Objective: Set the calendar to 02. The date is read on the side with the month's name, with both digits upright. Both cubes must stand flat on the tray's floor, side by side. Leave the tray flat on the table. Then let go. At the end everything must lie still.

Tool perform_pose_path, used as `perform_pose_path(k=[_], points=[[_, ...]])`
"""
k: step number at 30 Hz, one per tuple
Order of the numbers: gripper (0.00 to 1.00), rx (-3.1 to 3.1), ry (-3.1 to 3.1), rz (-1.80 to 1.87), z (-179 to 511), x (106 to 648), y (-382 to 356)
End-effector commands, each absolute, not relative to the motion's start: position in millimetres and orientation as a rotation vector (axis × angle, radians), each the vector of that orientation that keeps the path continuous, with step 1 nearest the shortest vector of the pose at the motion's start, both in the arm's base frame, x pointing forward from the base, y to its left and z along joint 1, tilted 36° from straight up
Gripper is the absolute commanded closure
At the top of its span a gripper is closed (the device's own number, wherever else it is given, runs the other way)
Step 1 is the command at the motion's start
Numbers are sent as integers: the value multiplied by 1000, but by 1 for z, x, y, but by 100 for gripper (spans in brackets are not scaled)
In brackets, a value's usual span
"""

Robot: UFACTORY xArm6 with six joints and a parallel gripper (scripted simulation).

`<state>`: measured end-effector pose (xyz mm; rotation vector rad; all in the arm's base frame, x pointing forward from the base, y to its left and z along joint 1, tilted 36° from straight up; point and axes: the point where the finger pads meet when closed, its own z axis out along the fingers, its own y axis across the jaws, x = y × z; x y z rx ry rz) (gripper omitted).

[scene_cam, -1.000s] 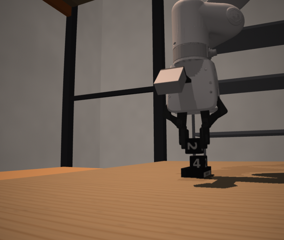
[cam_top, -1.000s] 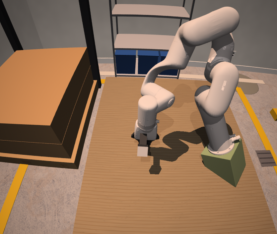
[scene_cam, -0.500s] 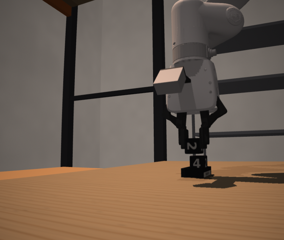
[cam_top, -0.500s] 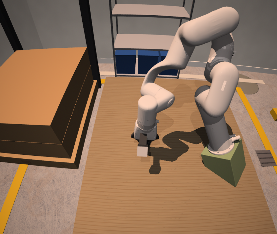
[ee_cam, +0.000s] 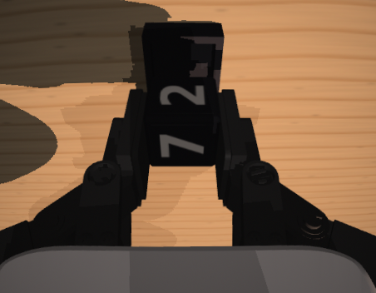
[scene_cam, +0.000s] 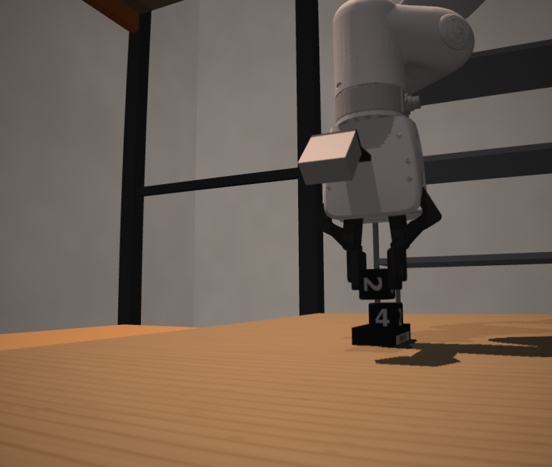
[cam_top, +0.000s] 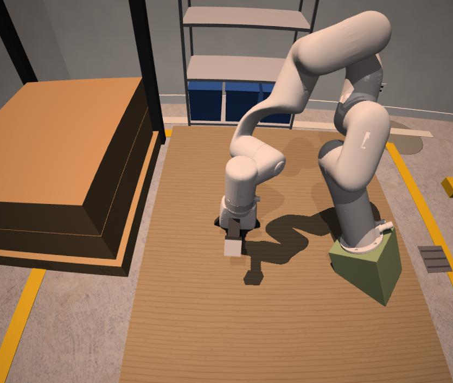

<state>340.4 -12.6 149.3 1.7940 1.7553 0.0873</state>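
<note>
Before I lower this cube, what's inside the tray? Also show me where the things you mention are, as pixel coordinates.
In the exterior view, one black cube (scene_cam: 382, 315) showing a 4 stands in the tray (scene_cam: 371, 335). The tray's walls cover that cube's base and the floor, so I can't confirm it sits flat.
</note>
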Motion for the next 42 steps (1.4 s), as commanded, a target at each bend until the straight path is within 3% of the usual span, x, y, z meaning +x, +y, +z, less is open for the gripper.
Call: perform_pose_path(k=[1,42], points=[[73,1793,1754,90,150,341,-13],[73,1793,1754,90,131,352,-21]])
